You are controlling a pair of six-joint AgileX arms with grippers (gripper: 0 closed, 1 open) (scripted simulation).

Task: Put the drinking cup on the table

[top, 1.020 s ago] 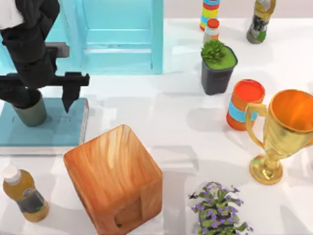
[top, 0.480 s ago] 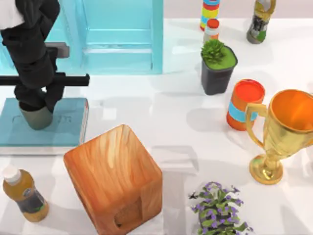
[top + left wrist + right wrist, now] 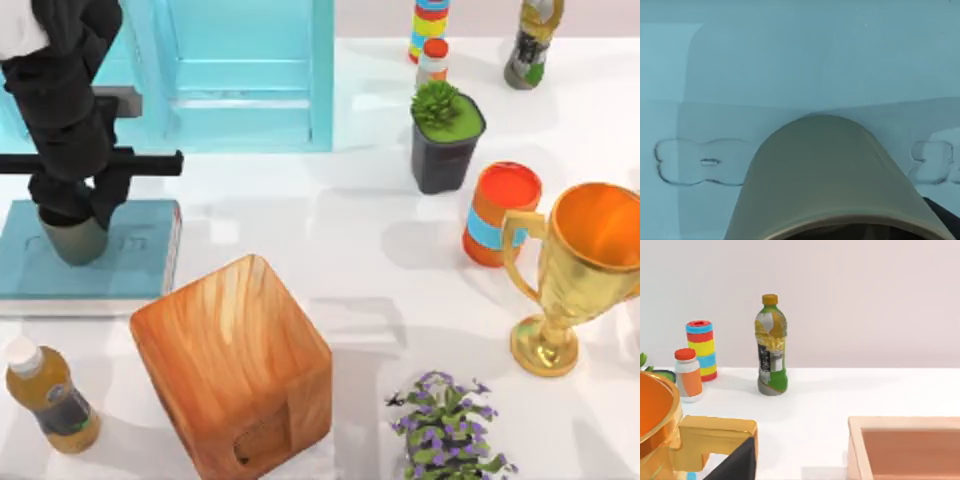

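Left hand [image 3: 78,205]: gripping drinking cup [image 3: 72,240] over the book [image 3: 130,262]. Risk: cup slipping if grip is shallow, or clipping the wooden block [image 3: 235,365] nearby while crossing to the table [image 3: 370,260].

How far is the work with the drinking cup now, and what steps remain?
Done: the left gripper is down over the drinking cup, which stands on the teal book. In hand: the grasp, though I cannot tell if the fingers have closed. Left: lifting the cup off the book and setting it on the table.
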